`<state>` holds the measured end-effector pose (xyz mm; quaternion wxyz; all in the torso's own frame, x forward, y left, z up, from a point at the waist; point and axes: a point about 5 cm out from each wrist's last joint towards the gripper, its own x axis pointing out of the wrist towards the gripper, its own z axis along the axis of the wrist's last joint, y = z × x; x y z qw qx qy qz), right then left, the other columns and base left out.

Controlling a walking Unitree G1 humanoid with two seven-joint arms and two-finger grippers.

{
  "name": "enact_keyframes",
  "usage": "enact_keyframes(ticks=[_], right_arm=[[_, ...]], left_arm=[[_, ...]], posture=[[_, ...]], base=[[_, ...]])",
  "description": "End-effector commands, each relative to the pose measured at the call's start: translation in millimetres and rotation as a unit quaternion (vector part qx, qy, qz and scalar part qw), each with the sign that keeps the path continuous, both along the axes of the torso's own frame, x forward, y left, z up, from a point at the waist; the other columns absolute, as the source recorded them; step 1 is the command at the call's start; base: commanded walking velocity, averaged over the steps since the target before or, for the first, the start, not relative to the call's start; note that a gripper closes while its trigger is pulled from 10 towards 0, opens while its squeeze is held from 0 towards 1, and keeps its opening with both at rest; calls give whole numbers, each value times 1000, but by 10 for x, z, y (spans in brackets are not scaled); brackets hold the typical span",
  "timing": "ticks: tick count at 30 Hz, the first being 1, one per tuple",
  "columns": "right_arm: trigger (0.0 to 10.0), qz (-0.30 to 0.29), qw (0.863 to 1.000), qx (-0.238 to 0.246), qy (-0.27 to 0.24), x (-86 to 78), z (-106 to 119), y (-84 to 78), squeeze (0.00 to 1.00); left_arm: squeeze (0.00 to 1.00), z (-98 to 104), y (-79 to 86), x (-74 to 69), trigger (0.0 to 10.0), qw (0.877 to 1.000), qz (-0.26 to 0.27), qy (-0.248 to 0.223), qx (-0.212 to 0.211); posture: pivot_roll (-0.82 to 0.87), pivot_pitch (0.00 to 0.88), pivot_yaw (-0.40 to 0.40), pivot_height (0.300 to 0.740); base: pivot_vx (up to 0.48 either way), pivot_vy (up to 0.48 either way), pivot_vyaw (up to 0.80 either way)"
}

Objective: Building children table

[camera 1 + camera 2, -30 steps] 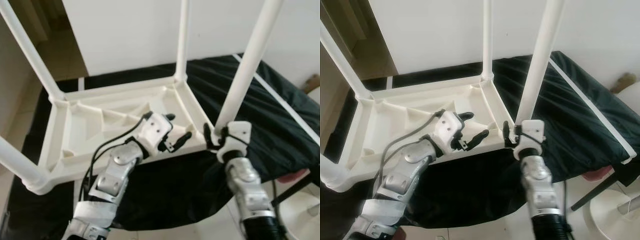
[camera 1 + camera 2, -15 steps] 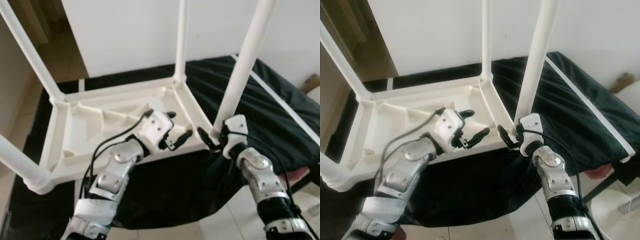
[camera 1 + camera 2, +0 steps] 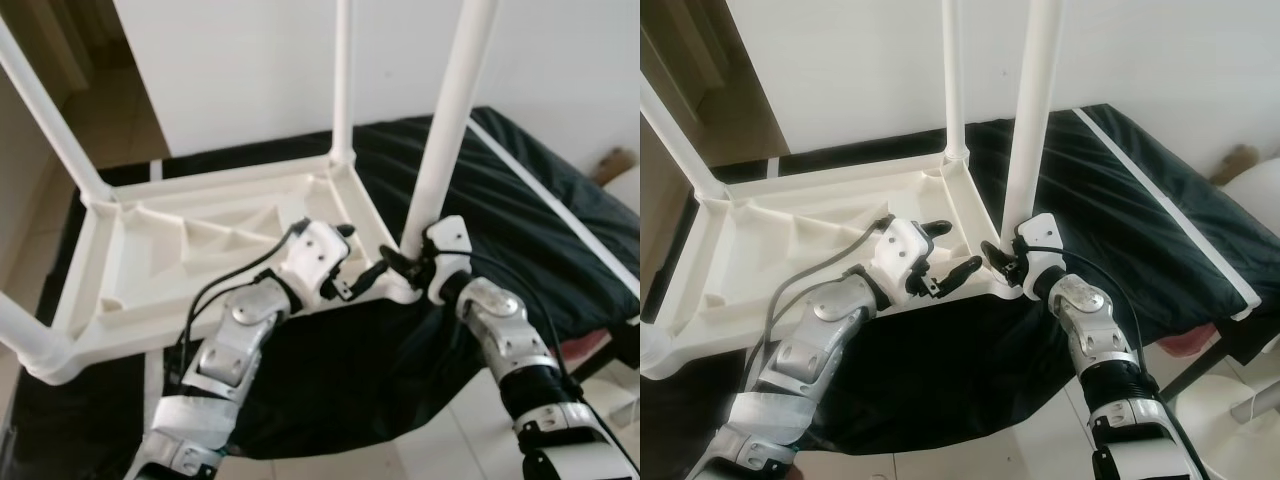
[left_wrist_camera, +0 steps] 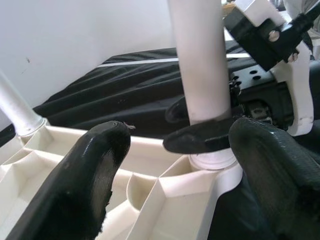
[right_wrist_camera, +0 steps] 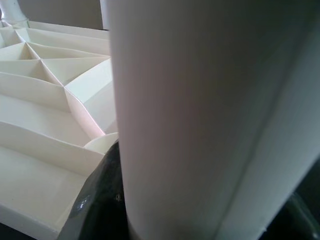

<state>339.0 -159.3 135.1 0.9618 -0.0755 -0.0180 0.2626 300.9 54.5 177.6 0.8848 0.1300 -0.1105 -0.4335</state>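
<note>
Black cloth [image 3: 560,220] carries the inverted table [image 3: 150,260]. Right gripper [image 3: 1002,262] clamps the near leg [image 3: 455,120] at its socket; left gripper [image 3: 355,262] hovers spread beside it (touching nothing). Risk: an off-axis push could unseat the leg

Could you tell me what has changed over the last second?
The right gripper has swung round the base of the near leg, its wrist now angling in from the right. The left gripper stays open over the upturned tabletop.

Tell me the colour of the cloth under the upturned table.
Black cloth with a white stripe, clearest in the right eye view.
</note>
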Motion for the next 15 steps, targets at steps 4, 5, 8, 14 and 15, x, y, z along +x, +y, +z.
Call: enact_keyframes(ticks=[4,5,8,14,15], right_arm=[[3765,-27,1000,2,17,-60,-109,-73,0],[3765,-27,1000,2,17,-60,-109,-73,0],[10000,-77,997,6,23,-63,-140,-84,0],[10000,-192,981,24,24,-72,-174,-90,0],[10000,-212,977,28,27,-78,-183,-79,0]], left_arm=[[0,5,12,6,10000,1000,11,-4,-2],[0,5,12,6,10000,1000,11,-4,-2],[0,4,-2,11,10000,1000,5,-3,-1],[0,-6,-15,8,10000,1000,0,-1,1],[0,-7,-19,7,10000,1000,-1,-1,0]], posture=[[-27,0,36,740],[-27,0,36,740],[-37,0,46,740],[-45,0,54,740],[-47,0,55,740]], base=[[0,0,0],[0,0,0],[0,0,0],[0,0,0],[0,0,0]])
